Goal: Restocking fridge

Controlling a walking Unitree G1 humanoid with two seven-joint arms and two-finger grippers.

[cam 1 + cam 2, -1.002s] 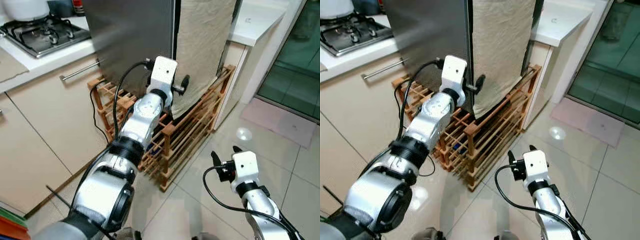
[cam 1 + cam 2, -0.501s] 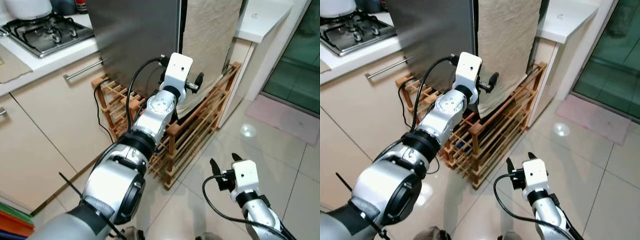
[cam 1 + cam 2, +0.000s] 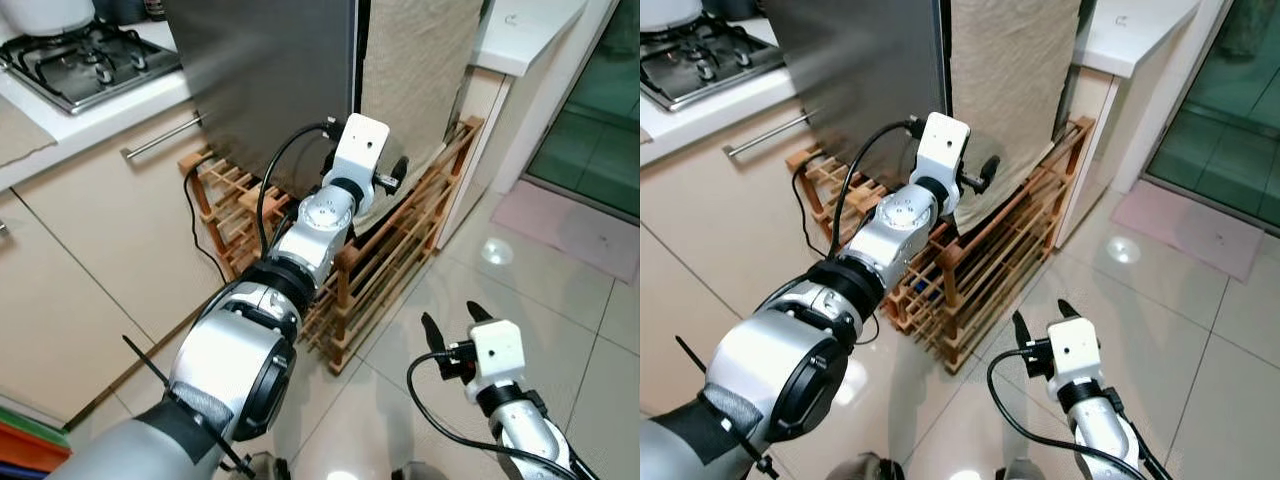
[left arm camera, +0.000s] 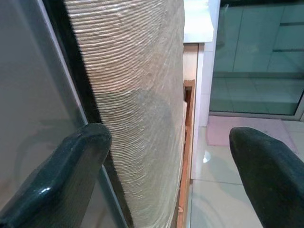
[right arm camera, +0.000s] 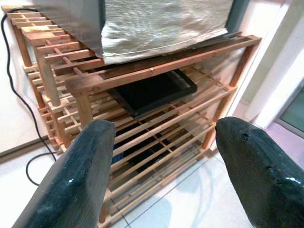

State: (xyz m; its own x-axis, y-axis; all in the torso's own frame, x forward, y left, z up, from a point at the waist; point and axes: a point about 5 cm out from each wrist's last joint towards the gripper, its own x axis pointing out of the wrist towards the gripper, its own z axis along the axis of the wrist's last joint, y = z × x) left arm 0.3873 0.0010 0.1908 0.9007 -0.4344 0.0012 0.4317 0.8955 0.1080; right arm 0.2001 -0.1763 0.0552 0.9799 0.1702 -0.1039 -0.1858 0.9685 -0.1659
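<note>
head views: against the pictures from a moment ago, the left claw (image 3: 392, 172) sits a little lower and closer to the fridge (image 3: 270, 70), at the dark gap between its steel door and the woven cloth (image 3: 415, 80) hanging beside it. i judge it is lining up to pull the door open, so restocking has not begun. the right claw (image 3: 1040, 325) hangs low over the floor tiles, well away from the fridge, fingers spread.

left wrist view: the left claw's fingers (image 4: 61, 180) stand wide, holding nothing; one is against the door's grey face, with the cloth just beyond the door edge.

right wrist view: fingers (image 5: 80, 166) wide, facing the wooden rack (image 5: 142, 71) beneath the fridge, a black tray (image 5: 152, 90) on its slats. the fridge is shut, grey and plain-faced.
</note>
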